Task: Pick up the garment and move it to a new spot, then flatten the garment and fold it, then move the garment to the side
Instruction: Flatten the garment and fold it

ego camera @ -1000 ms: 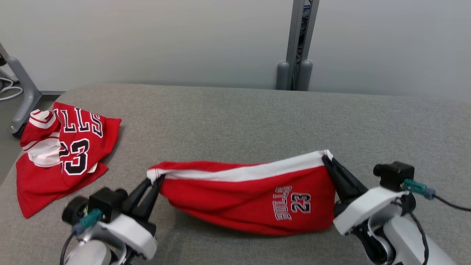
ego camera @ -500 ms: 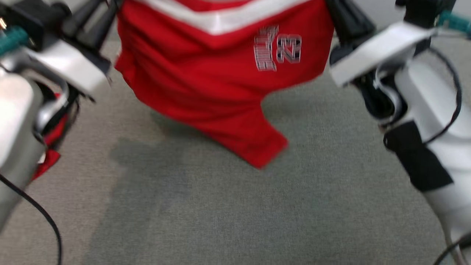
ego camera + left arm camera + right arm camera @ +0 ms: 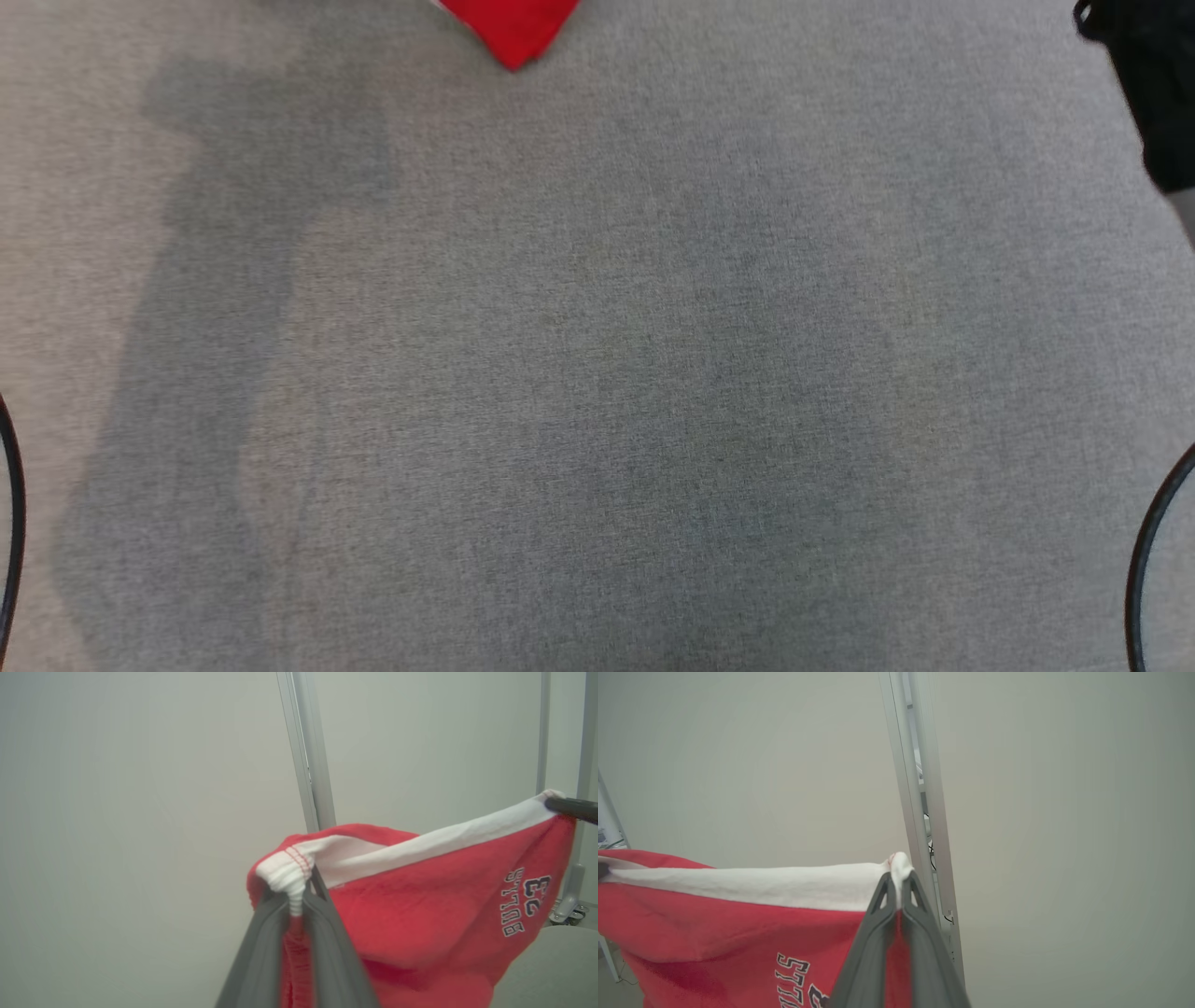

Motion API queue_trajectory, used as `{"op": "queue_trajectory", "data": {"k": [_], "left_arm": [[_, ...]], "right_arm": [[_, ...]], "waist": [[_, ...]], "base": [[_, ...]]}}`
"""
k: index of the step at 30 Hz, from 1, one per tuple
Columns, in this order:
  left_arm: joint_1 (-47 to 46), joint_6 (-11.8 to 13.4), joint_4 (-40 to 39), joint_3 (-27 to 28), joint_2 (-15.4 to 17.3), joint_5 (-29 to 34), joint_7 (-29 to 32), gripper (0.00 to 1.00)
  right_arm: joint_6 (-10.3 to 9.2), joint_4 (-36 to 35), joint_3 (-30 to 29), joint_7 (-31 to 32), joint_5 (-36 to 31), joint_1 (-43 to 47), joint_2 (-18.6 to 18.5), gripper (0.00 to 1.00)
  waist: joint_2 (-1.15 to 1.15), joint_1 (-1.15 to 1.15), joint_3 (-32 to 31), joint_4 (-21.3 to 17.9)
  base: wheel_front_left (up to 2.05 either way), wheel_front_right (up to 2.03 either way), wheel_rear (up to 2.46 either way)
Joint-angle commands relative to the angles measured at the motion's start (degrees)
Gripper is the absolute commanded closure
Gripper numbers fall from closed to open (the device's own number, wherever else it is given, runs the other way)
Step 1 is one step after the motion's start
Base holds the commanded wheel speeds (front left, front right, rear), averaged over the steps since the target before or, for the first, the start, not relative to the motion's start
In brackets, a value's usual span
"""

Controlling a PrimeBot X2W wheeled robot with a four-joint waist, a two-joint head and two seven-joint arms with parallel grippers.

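Garment [image 3: 420, 905] has risen off the table [image 3: 597, 373] since a second ago and hangs stretched. Left hand [image 3: 294, 889] clamps one end of the waistband [image 3: 761, 886], right hand [image 3: 899, 877] the other.

The table [image 3: 597, 373] is viewed steeply downward from the head, close; the garment [image 3: 420, 896] and the wall [image 3: 140, 788] behind are shared by both wrist views.

I see the shorts [image 3: 420, 914] as soft matt cloth, the bench [image 3: 597, 373] as coarse grey weave, the post [image 3: 310, 765] smooth metal.
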Motion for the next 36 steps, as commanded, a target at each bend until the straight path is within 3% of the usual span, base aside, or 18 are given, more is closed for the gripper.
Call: {"op": "queue_trajectory", "data": {"k": [1,5,11,15,24,27,36], "left_arm": [[-1.5,0.0,1.6,-0.6,-0.2,-0.6,-0.5,1.00],[-6.0,0.0,6.9,-1.0,-2.4,-1.3,-4.4,1.00],[-6.4,0.0,11.3,-4.6,-4.3,-2.9,-8.0,1.00],[-5.2,0.0,11.6,-7.5,-3.7,-5.0,-9.5,1.00],[1.8,0.0,5.9,-9.7,-0.9,-9.1,-12.4,1.00],[7.0,0.0,2.8,-8.2,0.0,-9.9,-12.7,1.00],[28.7,2.5,-9.9,3.5,-0.2,-6.8,-12.7,1.00]], "right_arm": [[0.00,1.2,0.5,-0.9,-1.0,-1.7,0.4,1.00],[0.00,4.5,-0.7,-2.3,-3.6,-6.6,0.3,1.00],[0.00,-0.6,-3.3,-2.2,-9.6,-5.3,0.7,1.00],[0.00,-3.0,-3.3,-2.2,-11.1,-2.7,1.0,1.00],[0.00,-11.6,-1.2,-2.2,-8.0,6.9,-0.3,1.00],[0.00,-15.3,-0.7,-2.2,-5.4,12.0,-1.5,1.00],[0.01,-25.2,0.5,-2.2,0.9,28.6,-6.3,1.00]], "waist": [[0.00,0.00,2.4,-1.7],[0.00,0.00,4.4,-1.8],[0.00,0.00,8.1,-1.2],[0.00,0.00,9.2,-0.8],[0.00,0.00,7.3,0.0],[0.00,0.00,4.8,0.4],[0.00,0.00,-3.1,2.0]], "base": [[0.00,0.00,0.00],[0.00,0.00,0.00],[0.00,0.00,0.00],[0.00,0.00,0.00],[0.00,0.00,0.00],[0.00,0.00,0.00],[0.00,0.00,0.00]]}}
